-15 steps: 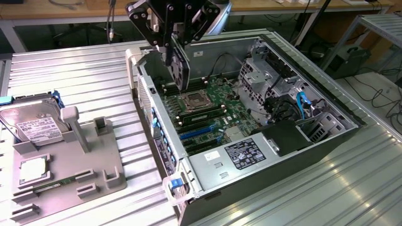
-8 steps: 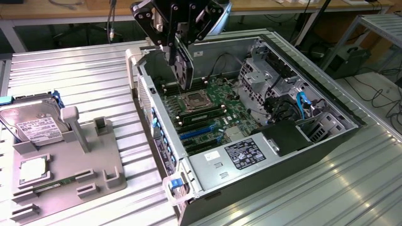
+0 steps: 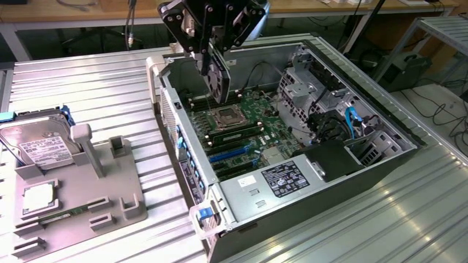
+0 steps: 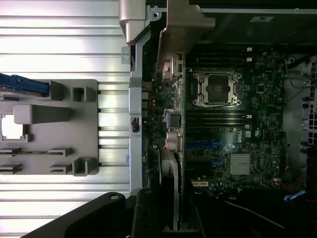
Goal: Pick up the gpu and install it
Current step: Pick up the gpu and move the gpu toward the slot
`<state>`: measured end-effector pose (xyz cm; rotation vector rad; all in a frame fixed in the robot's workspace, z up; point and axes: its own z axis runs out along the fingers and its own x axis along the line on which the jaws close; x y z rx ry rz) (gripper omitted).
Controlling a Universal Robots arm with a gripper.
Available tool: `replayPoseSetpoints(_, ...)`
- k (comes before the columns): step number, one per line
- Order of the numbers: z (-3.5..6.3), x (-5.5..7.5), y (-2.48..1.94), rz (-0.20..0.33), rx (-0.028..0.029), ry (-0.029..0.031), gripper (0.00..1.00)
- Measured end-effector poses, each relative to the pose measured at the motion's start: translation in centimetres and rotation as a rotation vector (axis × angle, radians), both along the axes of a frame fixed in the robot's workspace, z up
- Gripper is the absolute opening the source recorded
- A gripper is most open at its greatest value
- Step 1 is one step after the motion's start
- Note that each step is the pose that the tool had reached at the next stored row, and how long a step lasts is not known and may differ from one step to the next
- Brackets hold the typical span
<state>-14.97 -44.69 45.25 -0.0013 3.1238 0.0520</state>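
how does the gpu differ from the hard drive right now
The gpu hangs upright, clamped in the gripper above the open case; the hard drive sits in the grey fixture outside it. The gpu looks dark and thin, edge-on; the hard drive shows a broad silver face with a white label. Both are flat rectangular parts.

You're in a robotics lab: cabled workbenches [image 3: 80,13] stand behind the open computer case [image 3: 314,235], a grey parts fixture [image 3: 76,192] beside it.

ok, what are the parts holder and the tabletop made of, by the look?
Parts holder: uniform matte grey with soft rounded edges, probably plastic, possibly printed. Tabletop: ribbed silvery slats with bright glare, likely aluminium profile.
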Motion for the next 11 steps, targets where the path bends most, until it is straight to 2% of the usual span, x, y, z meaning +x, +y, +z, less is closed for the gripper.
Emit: replayPoseSetpoints(11,0.00,1.01,0.00,0.000,0.0000,0.0000,0.27)
